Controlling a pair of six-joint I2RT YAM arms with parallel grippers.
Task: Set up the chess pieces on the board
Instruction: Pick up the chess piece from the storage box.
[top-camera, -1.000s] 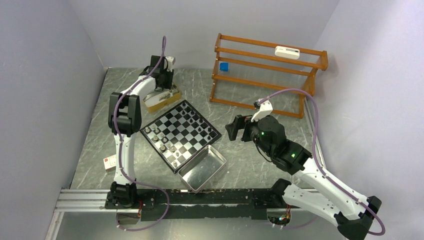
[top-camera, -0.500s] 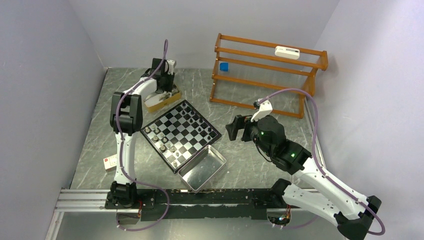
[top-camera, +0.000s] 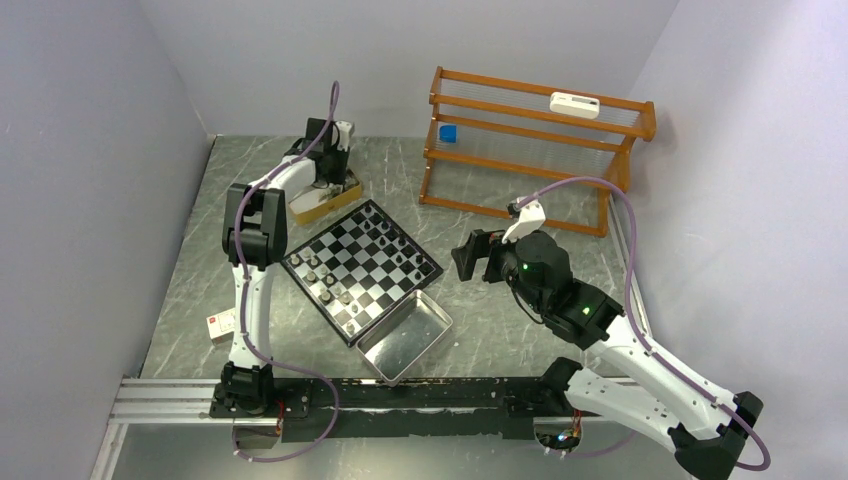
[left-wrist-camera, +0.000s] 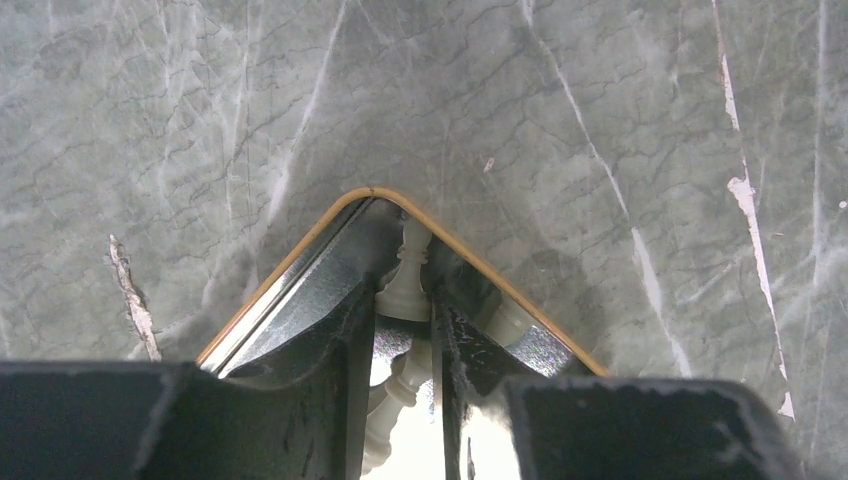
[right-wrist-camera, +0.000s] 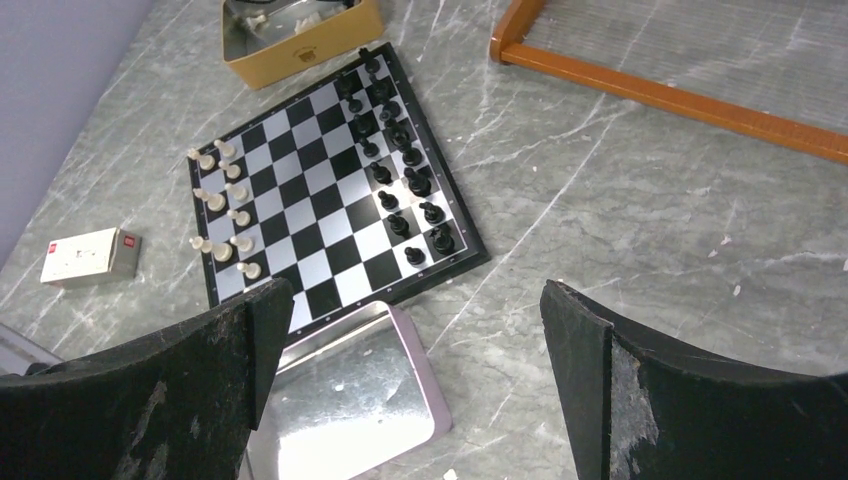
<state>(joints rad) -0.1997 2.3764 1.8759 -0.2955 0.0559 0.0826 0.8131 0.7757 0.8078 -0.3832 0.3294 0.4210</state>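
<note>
Cream is the side that lags. On the board (right-wrist-camera: 300, 190) the black pieces (right-wrist-camera: 400, 170) stand in two near-full rows along the far right edge. The cream pieces (right-wrist-camera: 225, 215) number only about nine along the opposite edge. I judge the job a little past two-thirds done, with the rest of the cream side to fetch.

My left fingers (top-camera: 328, 182) are down inside the gold box (top-camera: 318, 205), just beyond the board's far corner. They are closed on a cream piece (left-wrist-camera: 404, 290) pinched between them, and more pale figures lie beneath. My right fingers (top-camera: 468, 256) hang spread wide and empty above the counter (top-camera: 520, 340), to the right of the board.

A shiny metal tray (top-camera: 440, 322) sits just beside the board's near edge. A small white carton (top-camera: 219, 324) lies near the left wall, and a wooden rack (top-camera: 530, 150) stands at the back. The counter is grey, marbled and chipped in places; pale lilac walls close it in.
</note>
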